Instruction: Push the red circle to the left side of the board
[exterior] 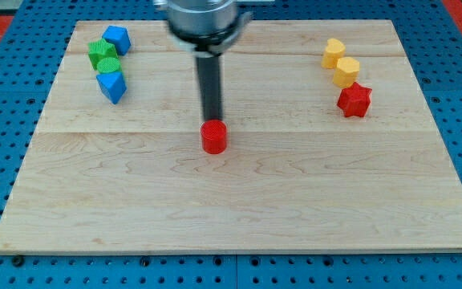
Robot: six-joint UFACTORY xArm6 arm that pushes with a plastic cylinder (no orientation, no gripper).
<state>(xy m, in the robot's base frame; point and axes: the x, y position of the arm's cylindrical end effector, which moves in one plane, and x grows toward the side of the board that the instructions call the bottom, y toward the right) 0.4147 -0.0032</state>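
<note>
The red circle point(213, 136) lies near the middle of the wooden board point(239, 201). The dark rod comes down from the view's top, and my tip point(212, 120) stands right behind the red circle, at its top edge, touching or nearly touching it. A red star-like block point(354, 99) lies at the view's right.
At the upper left sit a blue block point(117, 38), a green block point(101, 53), a green round block point(108, 67) and a blue block point(111, 86), close together. At the upper right, two yellow blocks point(334, 53) point(346, 71) sit above the red star-like block.
</note>
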